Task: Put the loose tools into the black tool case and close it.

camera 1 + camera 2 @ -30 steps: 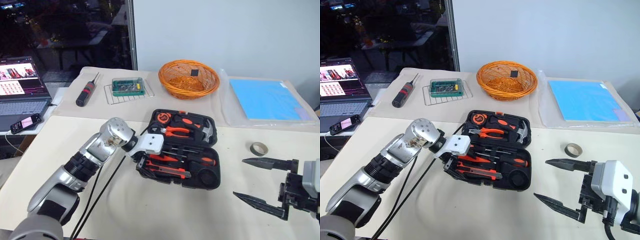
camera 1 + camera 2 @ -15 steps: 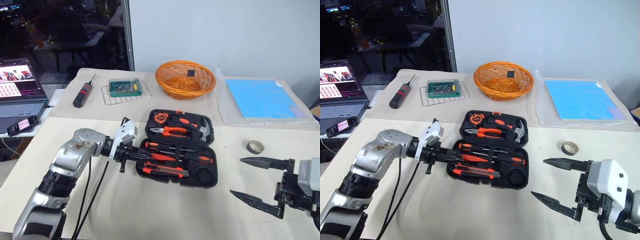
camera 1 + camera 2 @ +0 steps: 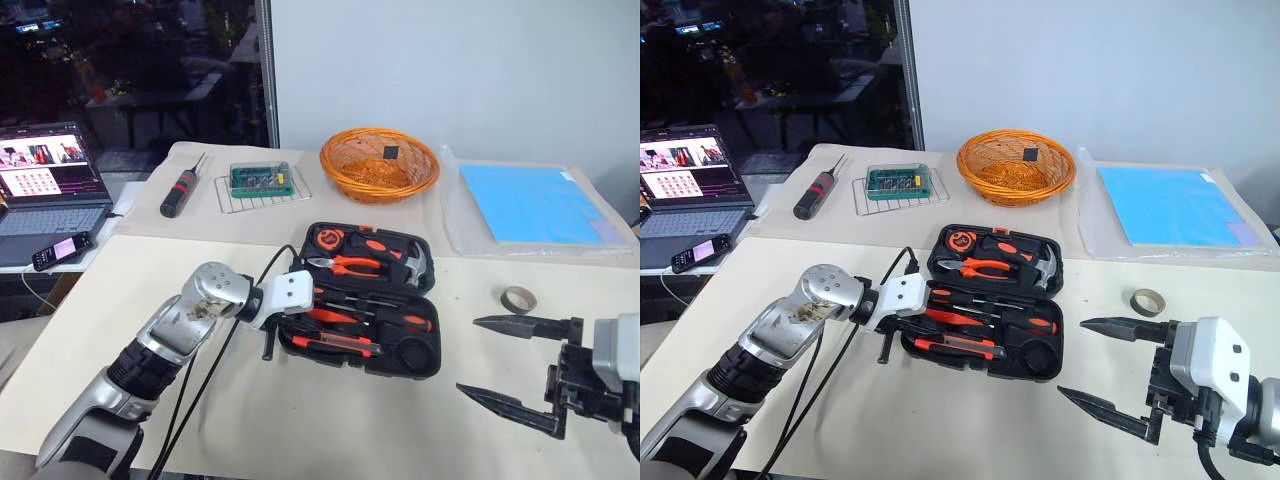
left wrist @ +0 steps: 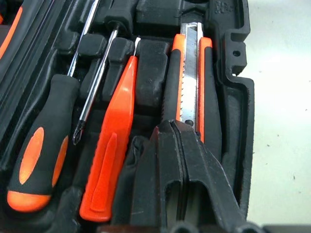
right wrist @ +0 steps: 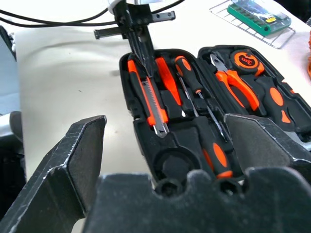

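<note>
The black tool case (image 3: 437, 332) lies open at the middle of the table. In its near half lie the loose tools: an orange-black utility knife (image 4: 189, 73), an orange-black handled screwdriver (image 4: 39, 160), a slim screwdriver (image 4: 95, 92) and an orange tool (image 4: 112, 145). Pliers, a hammer and a tape measure fill the far half. My left gripper (image 5: 144, 56) is shut with nothing between its fingers. It points into the case's left end, right over the knife's handle; contact I cannot tell. My right gripper (image 3: 468, 355) stands open above the table, right of the case.
An orange wicker basket (image 3: 379, 160), a green bit box (image 3: 260, 178) on a wire rack and a black-red screwdriver (image 3: 180, 190) sit at the back. A blue sheet (image 3: 535, 200) lies back right, a tape roll (image 3: 518, 298) right of the case. Laptop (image 3: 45, 190) and phone (image 3: 62, 250) at left.
My left hand has rolled and closed at the case's left end, its fingers now over the knife. The right arm has not moved. The camera shifted a little.
</note>
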